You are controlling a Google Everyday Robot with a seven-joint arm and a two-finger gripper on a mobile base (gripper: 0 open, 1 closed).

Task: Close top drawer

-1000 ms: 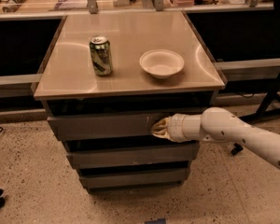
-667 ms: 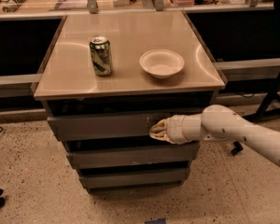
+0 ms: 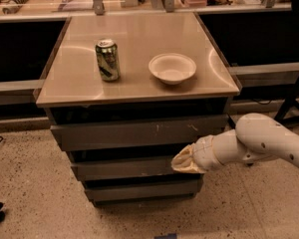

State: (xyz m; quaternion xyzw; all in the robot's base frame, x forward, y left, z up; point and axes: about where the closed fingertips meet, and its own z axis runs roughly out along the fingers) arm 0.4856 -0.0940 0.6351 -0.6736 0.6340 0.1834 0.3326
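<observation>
While the top drawer (image 3: 119, 132) sits pulled out under the table top (image 3: 139, 39), with a dark gap above its front, the closing push doesn't look done. Its front stands proud of the two narrower drawers below it.

The gripper (image 3: 182, 161) is low, right of centre. It's just under the top drawer's bottom edge and in front of the middle drawer (image 3: 114, 169). Its fingers look drawn together into a blunt tip with nothing held. Contact with either front can't be judged from this angle. The arm (image 3: 269, 143) comes in from the right, near floor-side height.

Step in hand, as a judgement: lining up for the push, or mid-push at the wrong height.

Next move calls for:
- raising the tip onto the flat of the top drawer front, near the pale scratches right of centre
- then a straight push inward, square to the front, so the drawer doesn't rack
- keeping off the middle drawer, since pushing there does nothing for the task

The can (image 3: 107, 59) and bowl (image 3: 172, 67) stand apart on the table top, well clear of the arm. A hard shove could rattle them, so a steady push is better.
</observation>
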